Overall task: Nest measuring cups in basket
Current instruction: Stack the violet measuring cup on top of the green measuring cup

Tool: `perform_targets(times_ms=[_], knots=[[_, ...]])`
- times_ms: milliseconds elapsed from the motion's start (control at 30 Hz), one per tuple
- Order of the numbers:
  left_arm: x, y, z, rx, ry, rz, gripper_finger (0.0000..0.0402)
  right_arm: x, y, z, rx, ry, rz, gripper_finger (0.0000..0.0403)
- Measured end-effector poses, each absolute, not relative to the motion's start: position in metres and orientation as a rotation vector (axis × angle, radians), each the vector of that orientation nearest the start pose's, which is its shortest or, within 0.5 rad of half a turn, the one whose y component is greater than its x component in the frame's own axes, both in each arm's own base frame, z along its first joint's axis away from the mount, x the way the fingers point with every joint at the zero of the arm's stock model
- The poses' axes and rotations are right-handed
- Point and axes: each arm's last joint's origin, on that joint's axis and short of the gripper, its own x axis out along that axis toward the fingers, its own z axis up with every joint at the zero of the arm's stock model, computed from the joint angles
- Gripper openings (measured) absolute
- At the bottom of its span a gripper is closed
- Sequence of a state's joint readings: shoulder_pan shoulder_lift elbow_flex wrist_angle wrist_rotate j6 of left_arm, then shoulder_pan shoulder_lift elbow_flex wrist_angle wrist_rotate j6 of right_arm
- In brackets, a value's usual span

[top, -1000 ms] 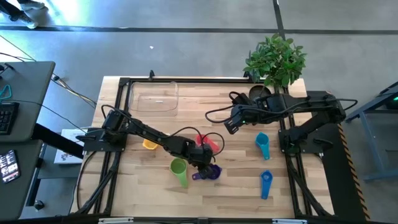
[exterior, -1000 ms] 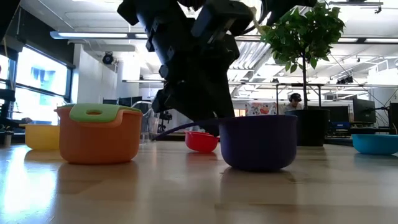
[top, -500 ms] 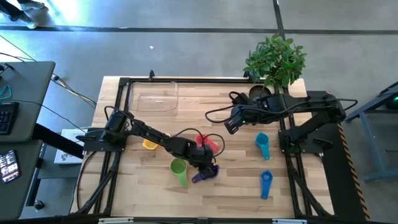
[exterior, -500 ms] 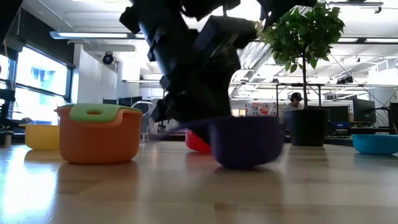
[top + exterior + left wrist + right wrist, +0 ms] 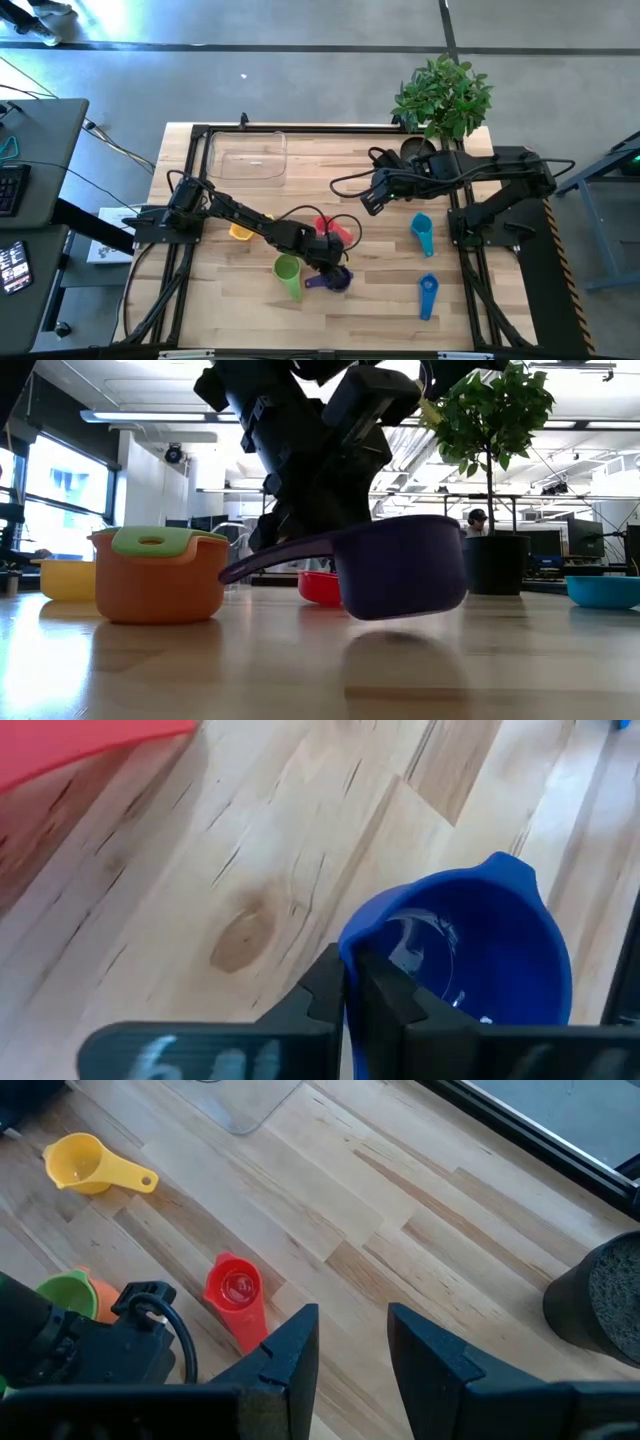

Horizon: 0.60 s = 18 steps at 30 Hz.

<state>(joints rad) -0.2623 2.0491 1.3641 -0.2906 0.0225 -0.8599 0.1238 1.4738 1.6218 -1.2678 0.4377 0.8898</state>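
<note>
The purple measuring cup [image 5: 400, 565] hangs tilted just above the table at the near middle, with my left gripper [image 5: 352, 985] shut on it. A green cup sits inside an orange cup [image 5: 160, 575] to its left. The yellow cup [image 5: 240, 232], the red cup [image 5: 236, 1292], the teal cup [image 5: 422, 232] and the blue cup [image 5: 428, 295] lie apart on the wood. The clear basket [image 5: 248, 155] stands at the far left. My right gripper [image 5: 352, 1342] hangs open above the far middle of the table, holding nothing. My left gripper pinches the purple cup's wall at the rim [image 5: 347, 948], one finger [image 5: 392, 1005] inside the bowl and one outside. The fingers slant down from the table's far left. The cup is clear of the table and tilted, with its handle [image 5: 275, 555] sticking out sideways.
A dark plant pot [image 5: 418, 148] with a green plant stands at the far right corner. Black frame rails [image 5: 190, 190] run along the table's edges. Bare wood lies between the basket and the cups.
My left gripper has shut on the purple cup's rim. The cup, which sat flat on the table a second ago, has tipped and come up clear of the wood, its handle now pointing out to the side.
</note>
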Motion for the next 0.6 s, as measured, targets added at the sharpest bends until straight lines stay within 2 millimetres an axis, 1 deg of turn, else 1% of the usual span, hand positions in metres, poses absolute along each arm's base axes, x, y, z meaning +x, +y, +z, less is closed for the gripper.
perform_targets(times_ms=[200, 400, 467, 600], knots=[[0.409, -0.11, 0.15, -0.737, 1.021, 0.17, 0.001, 0.268, 0.021, 0.377, 0.484, 0.86, -0.723, 0.0114], [0.409, -0.11, 0.151, -0.851, 1.057, 0.165, 0.0005, 0.268, 0.021, 0.377, 0.468, 0.865, -0.716, 0.0114], [0.408, -0.111, 0.155, -0.881, 1.055, 0.172, 0.0005, 0.268, 0.021, 0.377, 0.445, 0.871, -0.706, 0.0114], [0.406, -0.11, 0.17, -0.911, 1.007, 0.19, 0.0005, 0.268, 0.021, 0.377, 0.426, 0.878, -0.696, 0.0114]])
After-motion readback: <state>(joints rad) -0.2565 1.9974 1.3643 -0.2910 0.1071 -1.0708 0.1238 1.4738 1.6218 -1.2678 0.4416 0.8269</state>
